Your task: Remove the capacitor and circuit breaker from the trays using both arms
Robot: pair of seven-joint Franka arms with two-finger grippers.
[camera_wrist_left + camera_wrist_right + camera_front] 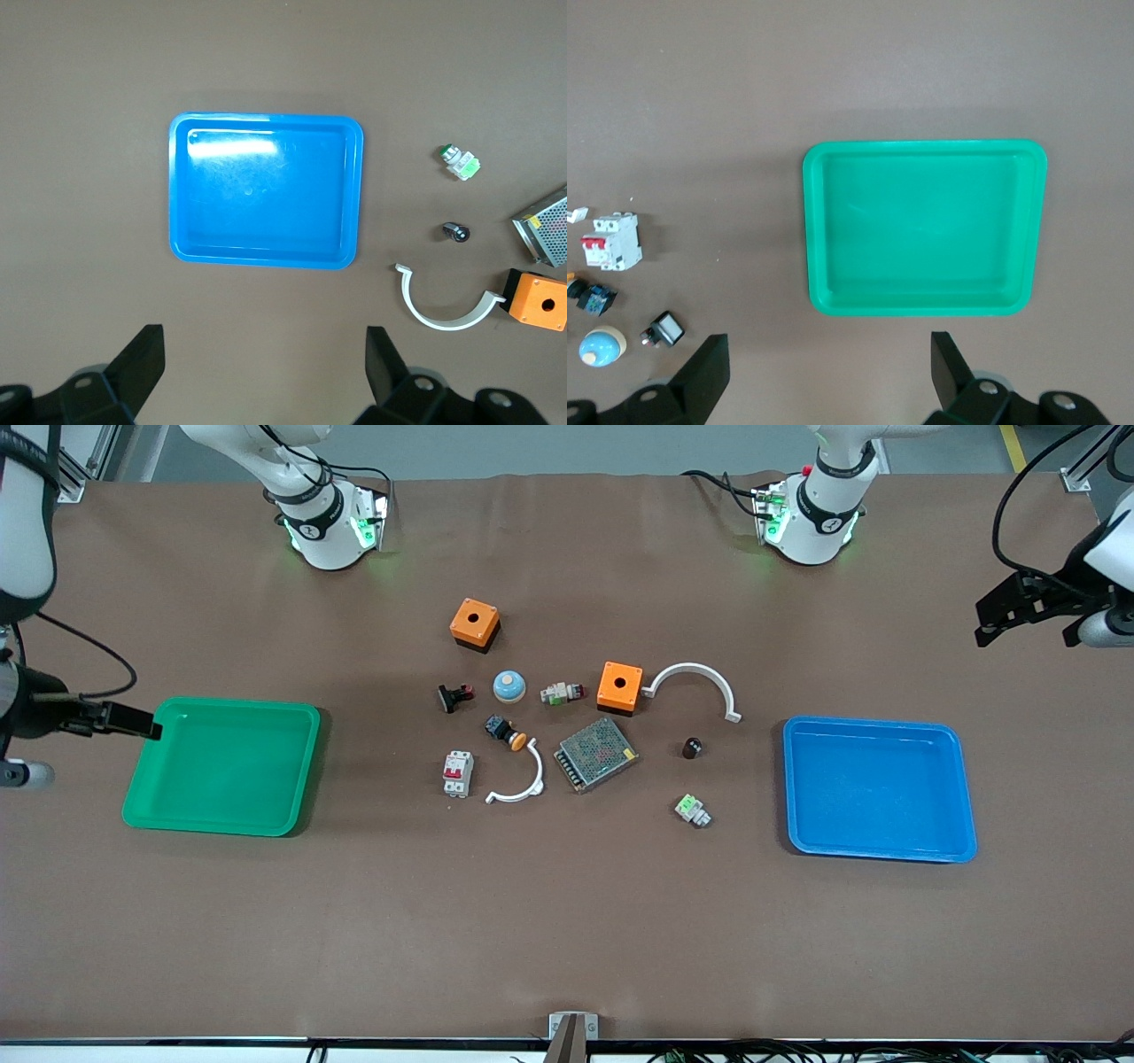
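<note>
The capacitor (692,747), a tiny black cylinder, stands on the table between the metal mesh box and the blue tray (961,797); it also shows in the left wrist view (456,232). The breaker (457,772), white with red levers, lies at the group's end toward the green tray (306,771); it also shows in the right wrist view (609,242). My left gripper (992,620) (264,363) is open and empty, high over bare table beside the blue tray (354,195). My right gripper (146,726) (828,363) is open and empty, over the table at the green tray's (815,230) outer edge.
Mid-table lie two orange boxes (475,623) (619,686), two white curved clips (695,685) (518,784), a metal mesh box (595,754), a blue dome (509,685), a black-and-red switch part (454,696), an orange-capped push-button (505,732) and two white-and-green connectors (692,810) (563,692). Both trays hold nothing.
</note>
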